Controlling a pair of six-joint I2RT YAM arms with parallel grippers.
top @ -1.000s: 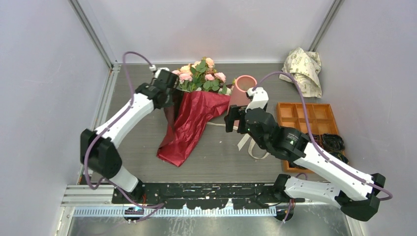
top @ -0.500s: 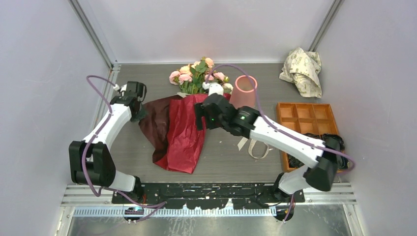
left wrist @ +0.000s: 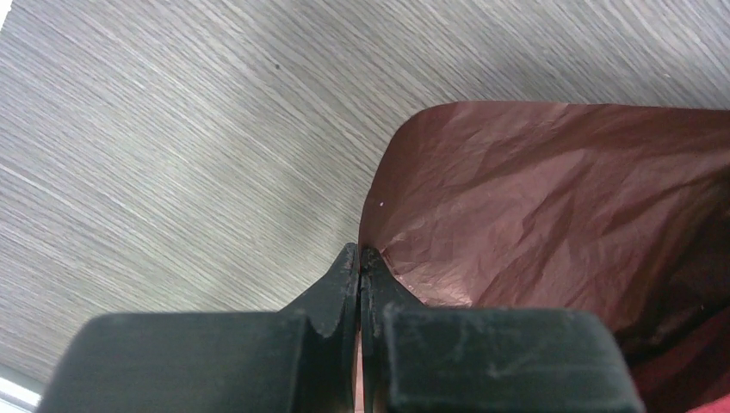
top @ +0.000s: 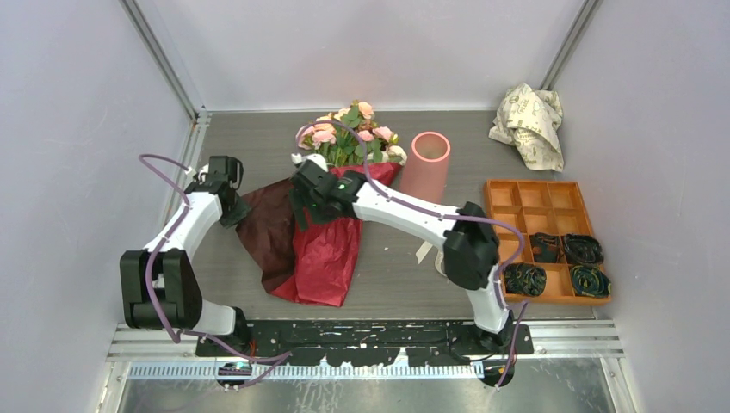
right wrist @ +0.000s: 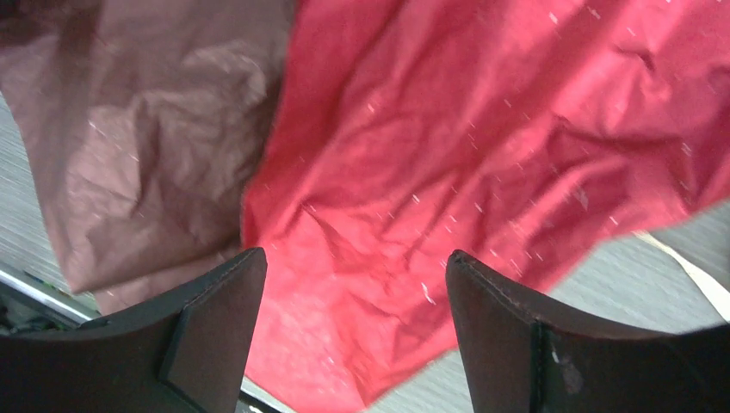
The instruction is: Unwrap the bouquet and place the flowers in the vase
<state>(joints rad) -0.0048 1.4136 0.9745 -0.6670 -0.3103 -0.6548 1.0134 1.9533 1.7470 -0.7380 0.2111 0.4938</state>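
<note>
Overhead, the bouquet (top: 379,175) lies at upper centre, its flowers (top: 346,140) topmost, just left of the upright vase (top: 428,163), and its dark red paper (top: 323,249) spread downward. The left gripper (top: 234,211) meets the paper's left edge, and the right gripper (top: 300,202) hovers above its middle.

Left wrist: fingertips (left wrist: 344,277) clenched on the paper's corner at centre.

Right wrist: fingers (right wrist: 215,323) released, wide apart over red paper.
</note>
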